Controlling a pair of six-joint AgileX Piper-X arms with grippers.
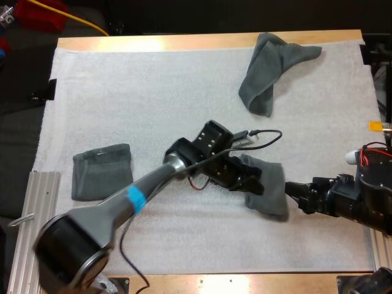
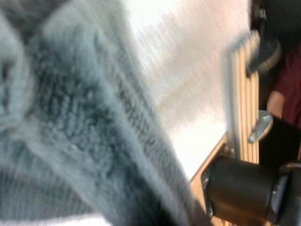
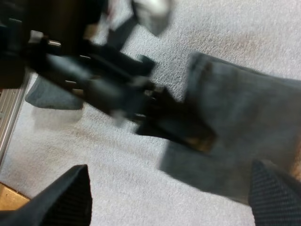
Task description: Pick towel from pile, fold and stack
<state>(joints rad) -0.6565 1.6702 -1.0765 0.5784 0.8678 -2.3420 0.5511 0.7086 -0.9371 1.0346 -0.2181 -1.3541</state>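
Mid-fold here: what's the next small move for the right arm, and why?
Probably keep the right gripper still and let the left one carry the towel: the right fingers stand open at the towel's edge, and the left gripper holds its other side.

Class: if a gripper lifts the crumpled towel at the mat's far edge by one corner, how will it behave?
Likely floppy: the crumpled towel lies in soft folds, so it should droop. Probably not slippery: its surface looks fuzzy, and so does the mat.
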